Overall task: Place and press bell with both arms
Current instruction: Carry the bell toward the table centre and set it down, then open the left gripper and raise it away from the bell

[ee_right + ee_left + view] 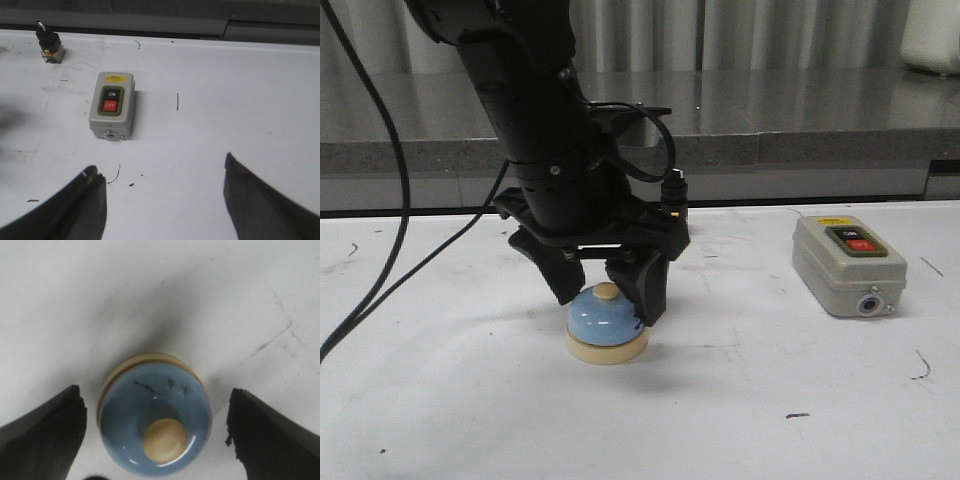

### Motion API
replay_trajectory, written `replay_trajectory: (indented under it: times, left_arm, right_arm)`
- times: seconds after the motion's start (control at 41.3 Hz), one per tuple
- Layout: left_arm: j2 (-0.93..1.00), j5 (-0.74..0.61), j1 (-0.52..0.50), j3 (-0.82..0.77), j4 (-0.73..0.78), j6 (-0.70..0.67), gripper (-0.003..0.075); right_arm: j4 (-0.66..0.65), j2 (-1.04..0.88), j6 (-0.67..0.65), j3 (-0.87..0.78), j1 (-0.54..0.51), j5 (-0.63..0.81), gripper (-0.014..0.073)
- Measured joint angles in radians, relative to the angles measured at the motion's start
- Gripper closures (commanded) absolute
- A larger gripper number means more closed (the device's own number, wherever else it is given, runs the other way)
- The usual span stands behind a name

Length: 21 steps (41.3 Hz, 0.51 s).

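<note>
L arm (pixel 535 130), black w/ cables, reaches down over white table (pixel 770 400). L pincer (pixel 605 295) spread wide, straddling the bell (pixel 606 325): one finger (pixel 557 270) to one side of dome, other finger (pixel 642 285) on the opposite side, its tip low beside the dome and looking very close or touching in front view. L wrist view shows clear table gap betw. each finger and the bell (pixel 155 415), so not gripping.

Bell sits upright on table, directly under and betw. L fingers. Light-blue glossy dome, cream base ring, cream knob (pixel 165 440) on top. Few dark scuffs on dome surface.

R pincer (pixel 162 200) spread apart, nothing betw. its fingers; hangs above bare table. Ahead of it, slightly toward one finger: grey switch box (pixel 112 106), ON (black) over OFF (red) buttons, yellow label at top end. In front view the same box (pixel 848 265) lies well apart from the bell, on the far side of L pincer's second finger. Farther beyond box in R wrist view: small selector switch w/ black knob (pixel 49 46), near table's back edge.

No containers in view. Table shows scattered dark pen-like marks.
</note>
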State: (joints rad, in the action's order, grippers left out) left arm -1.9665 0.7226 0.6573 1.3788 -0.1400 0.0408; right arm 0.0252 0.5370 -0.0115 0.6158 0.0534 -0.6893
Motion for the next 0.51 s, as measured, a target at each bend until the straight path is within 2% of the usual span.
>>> replay_trajectory:
  times: [0.315,0.508]
  left_arm:
    - [0.030,-0.003,0.000,0.000,-0.002,0.000,0.0154]
    - [0.220,0.007,-0.018,-0.036,0.002,0.000,0.0154]
  right_arm:
    - [0.000,0.000,0.000,0.000,0.000,0.000,0.0074]
    - [0.000,0.000,0.000,0.000,0.000,0.000,0.0074]
